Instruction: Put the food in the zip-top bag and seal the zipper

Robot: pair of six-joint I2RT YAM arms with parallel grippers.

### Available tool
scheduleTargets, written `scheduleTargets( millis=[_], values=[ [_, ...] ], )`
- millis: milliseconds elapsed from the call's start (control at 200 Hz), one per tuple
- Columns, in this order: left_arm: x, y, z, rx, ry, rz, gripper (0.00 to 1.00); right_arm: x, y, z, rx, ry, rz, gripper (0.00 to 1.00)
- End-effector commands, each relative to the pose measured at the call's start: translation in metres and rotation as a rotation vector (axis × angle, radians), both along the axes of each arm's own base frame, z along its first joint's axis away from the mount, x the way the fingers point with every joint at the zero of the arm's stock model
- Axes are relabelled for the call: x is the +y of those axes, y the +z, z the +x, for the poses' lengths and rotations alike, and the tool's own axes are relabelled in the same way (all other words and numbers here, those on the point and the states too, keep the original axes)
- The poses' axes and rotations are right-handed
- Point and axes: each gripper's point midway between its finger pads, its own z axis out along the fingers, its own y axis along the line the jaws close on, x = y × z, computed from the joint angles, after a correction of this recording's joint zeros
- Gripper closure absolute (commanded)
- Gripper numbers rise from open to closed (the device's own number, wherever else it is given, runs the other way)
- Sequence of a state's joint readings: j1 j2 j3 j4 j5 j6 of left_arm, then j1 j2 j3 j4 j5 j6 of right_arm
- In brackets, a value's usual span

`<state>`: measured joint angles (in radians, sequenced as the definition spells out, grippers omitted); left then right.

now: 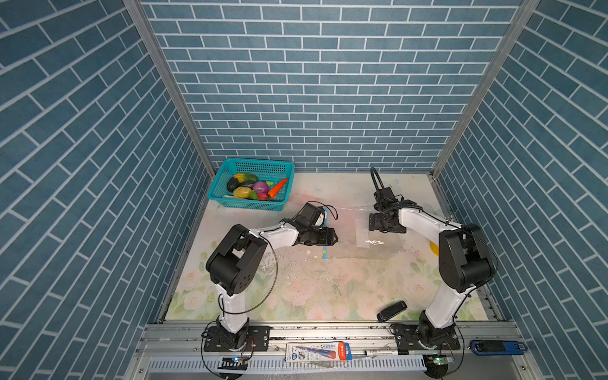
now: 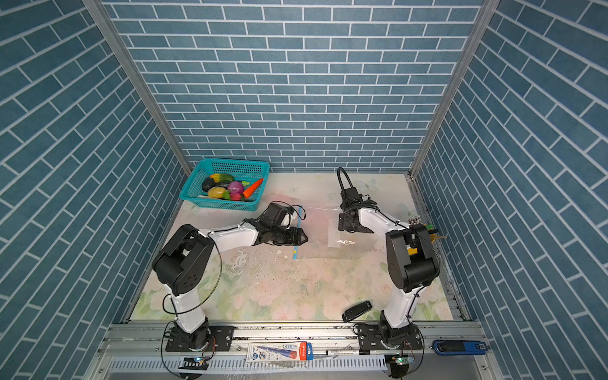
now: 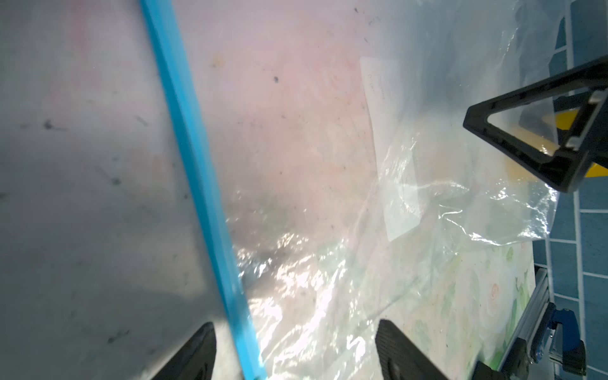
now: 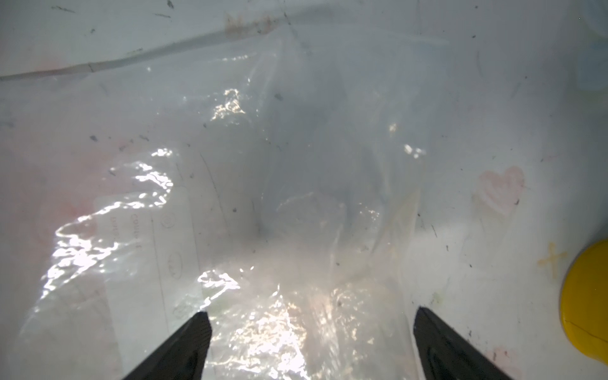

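In both top views I've got the food (image 1: 255,188) piled in the teal basket (image 1: 245,206) at the back left of the table (image 1: 312,289), none of it in the zip-top bag (image 1: 348,230). The bag lies flat and clear mid-table, between my two arms. The left gripper (image 1: 330,237) is over the bag's left edge, right at the blue zipper (image 1: 325,252). The right gripper (image 1: 385,226) is above the bag's right part, near the white label (image 1: 362,235). A yellow object (image 1: 433,247) lies close by the right arm; I can't tell what it is. Left wrist view now: jaws apart, the zipper running between the fingers (image 3: 398,352), nothing pinched, with crinkled plastic and the label beyond. Right wrist view: jaws spread wide over shiny bag film, gripping nothing, the yellow object off to one side on the bare table.
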<state>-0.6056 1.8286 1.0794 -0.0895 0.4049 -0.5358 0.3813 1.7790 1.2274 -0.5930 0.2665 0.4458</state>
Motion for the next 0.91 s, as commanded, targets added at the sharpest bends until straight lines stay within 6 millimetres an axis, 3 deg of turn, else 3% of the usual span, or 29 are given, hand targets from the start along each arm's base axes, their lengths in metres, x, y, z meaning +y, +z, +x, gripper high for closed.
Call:
scheduleTargets(
  millis=[0,140,330,625,650,680,720,900],
  values=[
    [0.021,0.021,0.012,-0.047,0.064,-0.014,0.22,-0.001,0.036,-0.009,-0.015,-0.021,-0.058,0.03],
    [0.05,0.033,0.013,-0.087,0.15,-0.005,0.22,0.009,0.055,-0.015,-0.034,-0.068,-0.146,0.08],
    [0.099,0.024,-0.002,-0.066,0.259,0.082,0.24,0.062,0.068,-0.011,-0.057,-0.052,-0.218,0.09],
    [0.136,0.002,-0.022,0.004,0.325,0.106,0.25,0.155,0.05,0.009,-0.048,0.065,-0.166,0.18],
    [0.138,0.001,-0.022,0.007,0.328,0.102,0.25,0.161,0.053,0.009,-0.054,0.07,-0.155,0.18],
    [0.14,0.0,-0.023,0.012,0.333,0.1,0.25,0.167,0.04,0.011,-0.033,0.078,-0.171,0.18],
    [0.142,-0.002,-0.023,0.014,0.337,0.099,0.25,0.177,0.038,0.012,-0.032,0.086,-0.165,0.18],
    [0.144,-0.008,-0.025,0.032,0.344,0.098,0.25,0.196,0.018,0.016,-0.008,0.101,-0.173,0.19]
  ],
)
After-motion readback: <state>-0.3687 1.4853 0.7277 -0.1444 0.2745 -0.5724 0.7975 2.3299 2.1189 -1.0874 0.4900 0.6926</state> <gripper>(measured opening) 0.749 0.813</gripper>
